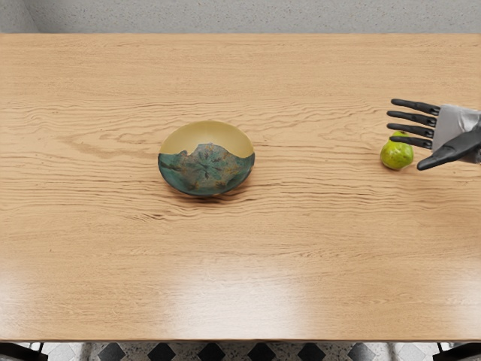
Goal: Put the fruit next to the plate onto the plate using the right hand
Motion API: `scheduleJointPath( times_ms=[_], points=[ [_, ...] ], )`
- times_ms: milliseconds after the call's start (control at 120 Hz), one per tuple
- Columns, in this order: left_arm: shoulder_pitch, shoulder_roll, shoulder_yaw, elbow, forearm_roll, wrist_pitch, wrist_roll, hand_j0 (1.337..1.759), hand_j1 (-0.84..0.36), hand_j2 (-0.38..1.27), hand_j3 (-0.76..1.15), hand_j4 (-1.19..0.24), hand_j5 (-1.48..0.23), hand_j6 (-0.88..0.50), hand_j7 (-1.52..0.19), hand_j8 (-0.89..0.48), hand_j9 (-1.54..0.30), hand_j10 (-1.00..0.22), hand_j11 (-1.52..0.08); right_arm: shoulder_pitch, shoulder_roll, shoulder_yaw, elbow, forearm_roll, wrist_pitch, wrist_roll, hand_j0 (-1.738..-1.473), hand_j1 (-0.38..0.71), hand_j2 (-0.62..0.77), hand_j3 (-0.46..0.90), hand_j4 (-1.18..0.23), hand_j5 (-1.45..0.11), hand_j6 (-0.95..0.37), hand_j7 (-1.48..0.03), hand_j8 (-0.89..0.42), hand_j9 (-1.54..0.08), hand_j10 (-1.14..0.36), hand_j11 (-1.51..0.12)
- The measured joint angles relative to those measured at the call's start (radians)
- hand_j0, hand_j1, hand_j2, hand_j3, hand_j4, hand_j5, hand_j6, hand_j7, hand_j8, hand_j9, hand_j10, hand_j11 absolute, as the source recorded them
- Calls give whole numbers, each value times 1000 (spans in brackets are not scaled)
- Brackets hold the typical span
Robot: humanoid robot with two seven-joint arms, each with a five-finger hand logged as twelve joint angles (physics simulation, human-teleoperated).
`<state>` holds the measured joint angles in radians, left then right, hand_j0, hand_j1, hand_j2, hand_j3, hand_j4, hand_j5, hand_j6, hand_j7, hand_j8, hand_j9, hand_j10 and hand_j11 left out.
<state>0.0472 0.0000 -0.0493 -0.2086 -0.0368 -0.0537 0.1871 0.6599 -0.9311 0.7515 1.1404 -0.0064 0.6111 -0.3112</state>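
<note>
A small green fruit point(395, 155) lies on the wooden table far right of centre. My right hand point(421, 135) comes in from the right edge and hovers just over and beside the fruit, its dark fingers point(412, 118) spread and pointing left, thumb below; it holds nothing. The plate point(206, 159), a shallow dish with a yellow rim and a teal-brown pattern, sits left of centre, well apart from the fruit. The left arm does not show.
The wooden table point(240, 263) fills the view, with its front edge near the bottom and its back edge at the top. A grey wall runs behind it, and checkered floor shows below.
</note>
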Motion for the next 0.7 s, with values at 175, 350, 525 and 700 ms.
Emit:
scheduleJointPath(
  times_ms=[175, 350, 525, 700],
  points=[
    [-7, 0, 0, 0, 0, 0, 0, 1658, 349, 0, 0, 0, 0, 0, 0, 0, 0, 0, 0, 19, 14, 12, -51, -51, 0, -54, -1658, -319, -4, 0, -25, -34, -25, -34, -25, -34, -25, -34],
    [-7, 0, 0, 0, 0, 0, 0, 1658, 349, 0, 0, 0, 0, 0, 0, 0, 0, 0, 0, 23, 75, 66, -172, -305, 0, 102, -1658, -317, -4, 0, -27, -36, -26, -36, -27, -36, -27, -36],
    [-7, 0, 0, 0, 0, 0, 0, 1658, 349, 0, 0, 0, 0, 0, 0, 0, 0, 0, 0, 16, 113, 60, -261, -484, -31, 318, -1658, -318, -4, 0, -27, -35, -26, -35, -26, -35, -26, -35],
    [-7, 0, 0, 0, 0, 0, 0, 1658, 349, 0, 0, 0, 0, 0, 0, 0, 0, 0, 0, 18, 204, 17, -403, -516, -165, 388, -1658, -326, -2, 0, -21, -27, -21, -27, -21, -27, -21, -27]
  ],
)
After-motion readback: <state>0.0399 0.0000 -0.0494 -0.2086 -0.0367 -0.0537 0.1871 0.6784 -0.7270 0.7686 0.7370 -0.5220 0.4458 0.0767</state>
